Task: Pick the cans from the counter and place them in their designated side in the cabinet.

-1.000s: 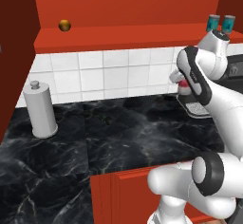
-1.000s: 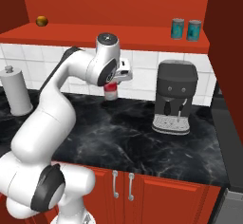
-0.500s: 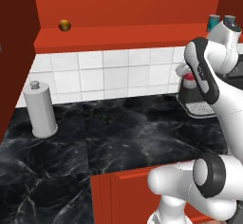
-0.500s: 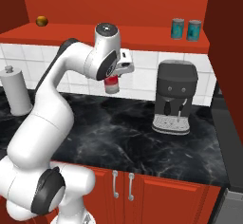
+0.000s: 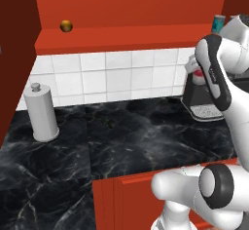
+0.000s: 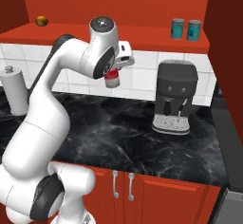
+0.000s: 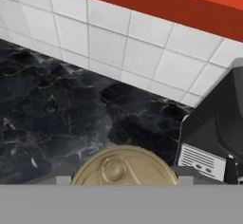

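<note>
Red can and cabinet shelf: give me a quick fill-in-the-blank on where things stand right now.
1. The jaws are shut on the ____ can.
2. That can hangs above the black marble ____.
3. Two teal cans stand on the cabinet shelf above the ____ machine.
4. The golden-brown ball sits at the shelf's ____ end.

Missing words: red; counter; coffee; left

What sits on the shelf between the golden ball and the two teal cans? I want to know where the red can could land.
Nothing: in the right base view the red shelf board is bare from the golden ball to the teal cans.
</note>
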Controlling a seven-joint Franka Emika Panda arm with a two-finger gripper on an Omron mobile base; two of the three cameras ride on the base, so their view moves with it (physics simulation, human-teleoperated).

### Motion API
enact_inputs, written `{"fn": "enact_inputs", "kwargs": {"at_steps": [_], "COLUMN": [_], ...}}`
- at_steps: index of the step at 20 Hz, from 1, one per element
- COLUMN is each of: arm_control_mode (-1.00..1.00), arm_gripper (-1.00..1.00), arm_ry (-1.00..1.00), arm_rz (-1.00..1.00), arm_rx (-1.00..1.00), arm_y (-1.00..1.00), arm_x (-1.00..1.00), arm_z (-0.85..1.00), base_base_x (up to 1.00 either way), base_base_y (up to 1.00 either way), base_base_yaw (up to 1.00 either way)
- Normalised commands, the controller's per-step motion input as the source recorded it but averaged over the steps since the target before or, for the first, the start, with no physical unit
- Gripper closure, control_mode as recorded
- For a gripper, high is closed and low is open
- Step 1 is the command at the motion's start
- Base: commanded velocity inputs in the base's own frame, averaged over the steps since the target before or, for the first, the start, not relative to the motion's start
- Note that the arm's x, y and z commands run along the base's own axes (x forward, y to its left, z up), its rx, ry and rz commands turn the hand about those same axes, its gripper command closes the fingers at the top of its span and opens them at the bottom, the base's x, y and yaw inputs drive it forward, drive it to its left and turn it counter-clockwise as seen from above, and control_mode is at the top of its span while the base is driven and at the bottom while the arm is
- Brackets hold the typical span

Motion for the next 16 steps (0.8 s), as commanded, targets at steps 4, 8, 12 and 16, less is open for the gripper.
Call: {"fn": "enact_inputs", "kwargs": {"at_steps": [4,8,12,16], "arm_control_mode": [-1.0,-1.0,-1.0,-1.0], "arm_gripper": [1.0,1.0,1.0,1.0], "arm_ry": [-0.06,-0.04,-0.03,-0.02], "arm_rz": [0.0,0.0,0.0,0.0], "arm_rx": [-0.03,-0.03,-0.02,-0.01], "arm_y": [-0.04,-0.08,-0.08,-0.05], "arm_x": [-0.1,-0.11,-0.14,-0.05], "arm_z": [0.28,0.28,0.32,0.33], "base_base_x": [0.0,0.0,0.0,0.0], "base_base_y": [0.0,0.0,0.0,0.0], "base_base_yaw": [0.0,0.0,0.0,0.0]}}
